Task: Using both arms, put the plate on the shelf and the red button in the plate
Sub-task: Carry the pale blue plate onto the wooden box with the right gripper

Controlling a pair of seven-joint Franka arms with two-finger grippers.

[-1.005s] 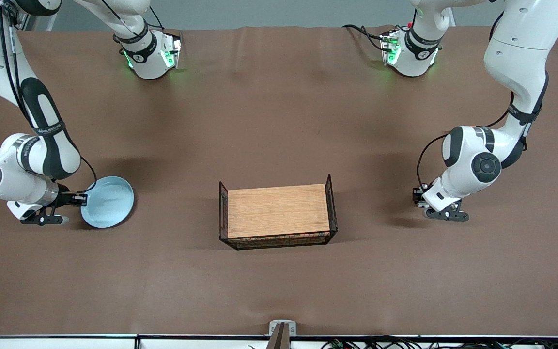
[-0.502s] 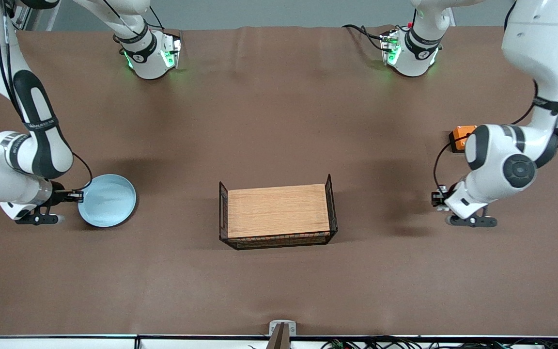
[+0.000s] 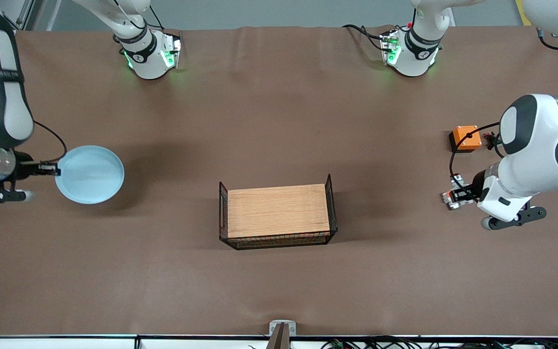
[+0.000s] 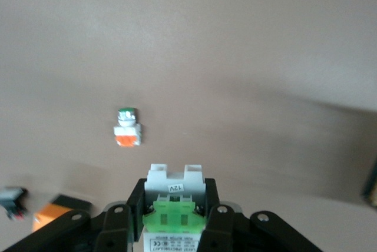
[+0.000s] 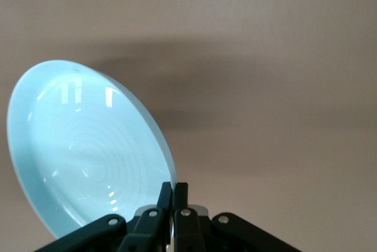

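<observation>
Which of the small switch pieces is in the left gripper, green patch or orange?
The red button, with the bright green patch, sits clamped in the left gripper. The like piece with the orange patch lies loose on the table.

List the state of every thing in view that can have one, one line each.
plate: lifted, clamped by its rim, tilted.
right gripper: shut on the plate's rim.
red button: held off the table.
left gripper: shut on the red button.
wire basket: resting mid-table, wooden board inside.
orange box: resting on the table.
</observation>
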